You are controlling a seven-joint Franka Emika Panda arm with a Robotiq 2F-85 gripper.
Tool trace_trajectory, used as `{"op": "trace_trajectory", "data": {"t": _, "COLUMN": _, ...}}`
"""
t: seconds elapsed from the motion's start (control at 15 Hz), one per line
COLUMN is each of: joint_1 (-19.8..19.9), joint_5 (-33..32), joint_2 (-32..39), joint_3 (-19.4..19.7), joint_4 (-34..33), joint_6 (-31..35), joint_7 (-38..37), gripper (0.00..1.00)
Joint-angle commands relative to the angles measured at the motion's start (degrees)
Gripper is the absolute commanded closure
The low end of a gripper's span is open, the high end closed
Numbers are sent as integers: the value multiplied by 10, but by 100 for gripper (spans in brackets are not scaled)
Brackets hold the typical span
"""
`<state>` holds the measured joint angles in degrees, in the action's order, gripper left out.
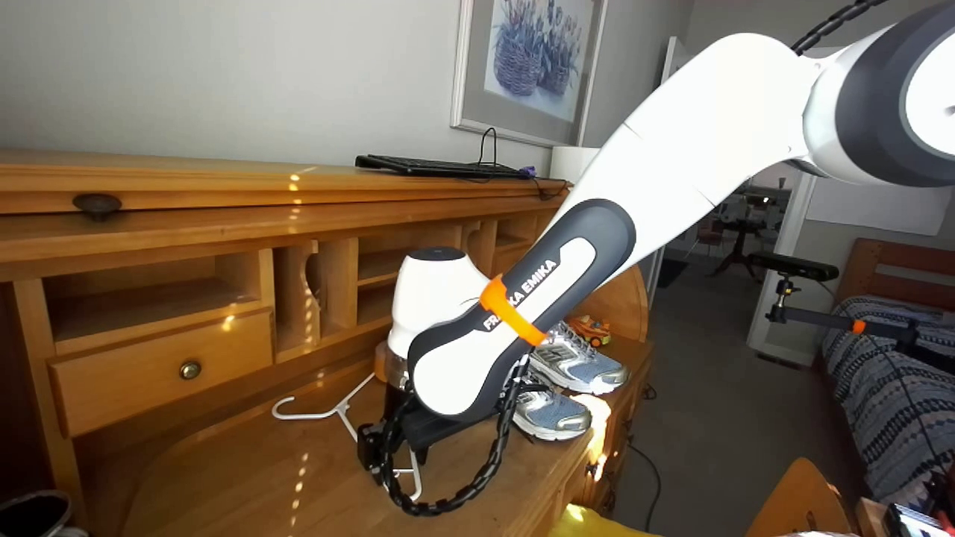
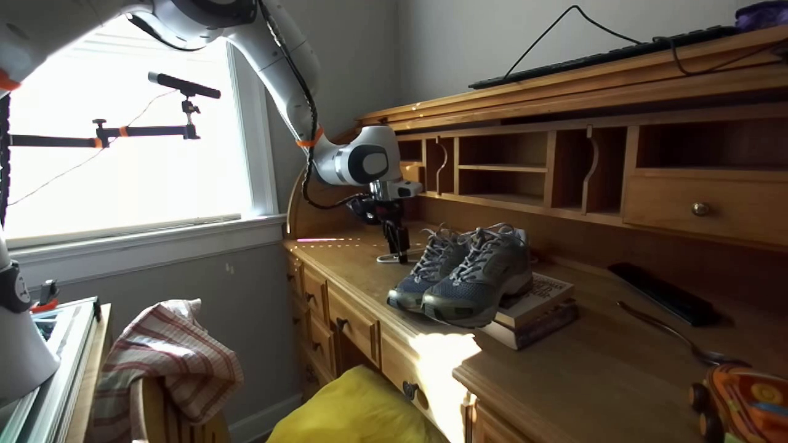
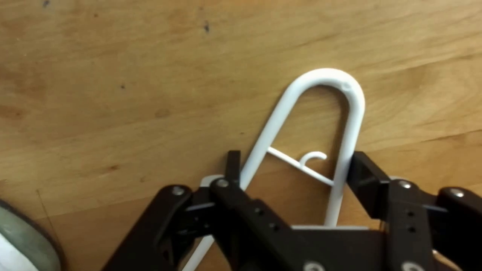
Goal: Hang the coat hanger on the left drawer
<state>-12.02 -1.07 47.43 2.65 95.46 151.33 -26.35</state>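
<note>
White Triangular Coat Hanger (image 3: 277, 121) Caught in Black Two-Fingered Gripper (image 3: 295, 161)

Flat on a honey-coloured wooden desk (image 1: 224, 477), the hanger lies with one narrow, rounded end between the gripper's fingers (image 3: 367, 180), which are clamped against its two outer sides in the wrist view. A thin white crossbar (image 3: 288, 159) with a tiny hook (image 3: 313, 154) spans that end. In an exterior view, the hanger's large curved hook (image 1: 306, 416) rests away from the gripper, below and apart from the left drawer, a wide, shallow honey-coloured wooden front (image 1: 142, 380) with a small round metallic knob (image 1: 190, 370). A white and dark-grey robot arm (image 1: 694, 127) wearing an orange strap (image 1: 511, 309) reaches down over the desk. Near the gripper stand blue-and-silver running shoes (image 2: 480, 283), just beside a small stack of books (image 2: 545, 292). An orange toy vehicle (image 2: 748, 397) sits well apart from the hanger. Above, a long black keyboard (image 1: 440, 165) lies on the wooden upper ledge (image 1: 186, 175), close to a pale-framed picture (image 1: 537, 71) of flower baskets. A red-striped cloth (image 2: 169, 363) drapes over a wooden chair back (image 2: 148, 409), and bright yellow fabric (image 2: 357, 409) shows below the desk's front edge.
</note>
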Motion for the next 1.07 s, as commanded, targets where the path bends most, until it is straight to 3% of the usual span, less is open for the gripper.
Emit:
{"op": "trace_trajectory", "data": {"t": 0.0, "joint_1": 12, "joint_5": 36, "joint_2": -6, "joint_3": -40, "joint_4": -5, "joint_6": -8, "joint_7": 46, "gripper": 53}}
{"op": "trace_trajectory", "data": {"t": 0.53, "joint_1": 16, "joint_5": 71, "joint_2": -50, "joint_3": -95, "joint_4": 16, "joint_6": -42, "joint_7": 90, "gripper": 53}}
{"op": "trace_trajectory", "data": {"t": 1.0, "joint_1": 74, "joint_5": 104, "joint_2": -123, "joint_3": -164, "joint_4": 66, "joint_6": -172, "joint_7": 268, "gripper": 53}}
